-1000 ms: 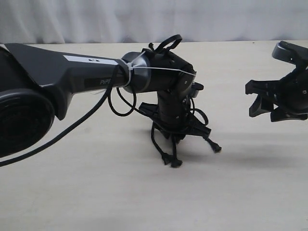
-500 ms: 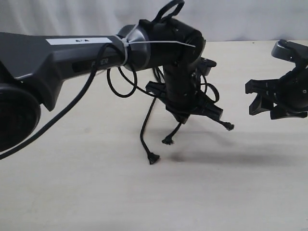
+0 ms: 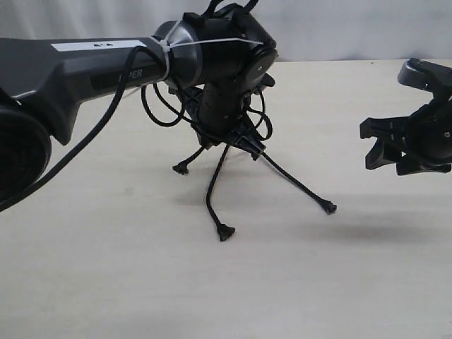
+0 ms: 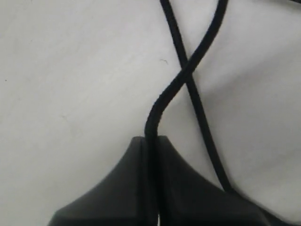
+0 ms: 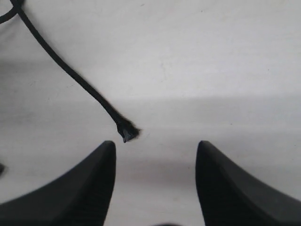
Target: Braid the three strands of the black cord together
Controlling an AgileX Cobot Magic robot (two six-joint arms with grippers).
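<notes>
My left gripper (image 3: 233, 140) hangs over the table's middle, shut on a strand of the black cord (image 3: 224, 157). Three strands fan down from it: the short left strand (image 3: 189, 162), the middle strand (image 3: 214, 198) and the long right strand (image 3: 296, 185), whose frayed knob (image 3: 329, 207) rests on the table. The cord's bound end is hidden behind the wrist. In the left wrist view the left gripper (image 4: 150, 139) pinches one strand (image 4: 162, 96), which crosses another strand (image 4: 200, 117). My right gripper (image 3: 376, 150) stands open at the right. Its open gap (image 5: 155, 147) faces the knob (image 5: 127, 132).
The left arm's thick grey link (image 3: 63, 70) and its glossy cables (image 3: 99, 134) stretch over the table's left half. The pale tabletop (image 3: 296, 282) lies bare in front. A white backdrop (image 3: 353, 28) closes off the table's far edge.
The left gripper has risen and swung leftwards with the cord. The strands, bunched under it before, now hang spread apart, and the right one trails out longer. The right gripper has not moved.
</notes>
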